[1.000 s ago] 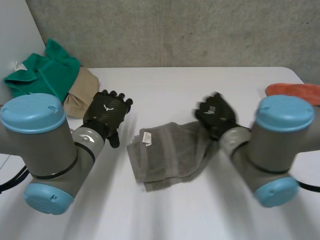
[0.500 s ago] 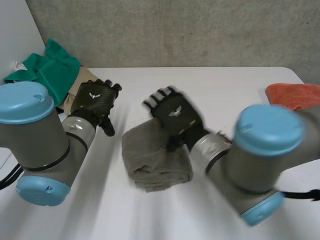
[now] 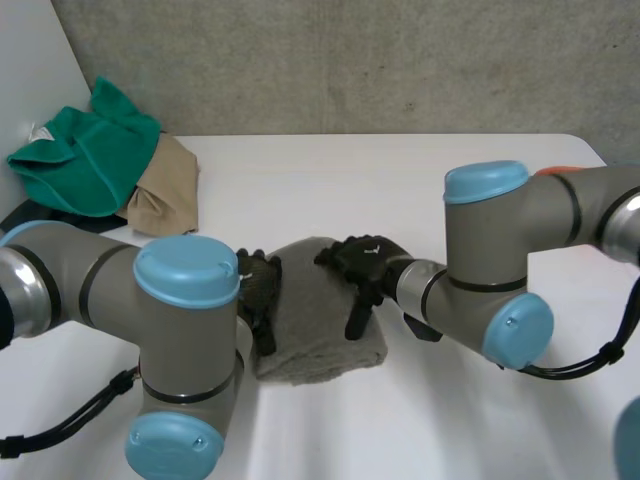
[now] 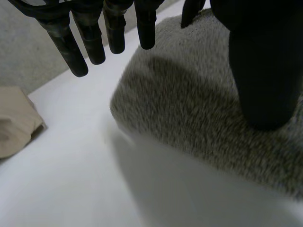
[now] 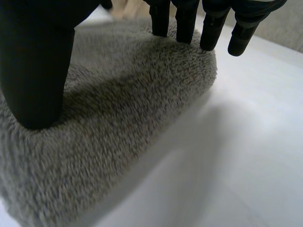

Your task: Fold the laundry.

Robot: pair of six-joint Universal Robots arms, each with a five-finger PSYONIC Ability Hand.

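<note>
Currently I see the grey towel point(image 3: 312, 325) folded into a thick, fuzzy pad mid-table, toward the front edge of the white table point(image 3: 420, 180). The left hand point(image 3: 258, 290) sits at its left edge and the right hand point(image 3: 365, 268) at its right edge. Both have fingers straight, gripping nothing, thumbs resting on the pile.
</note>
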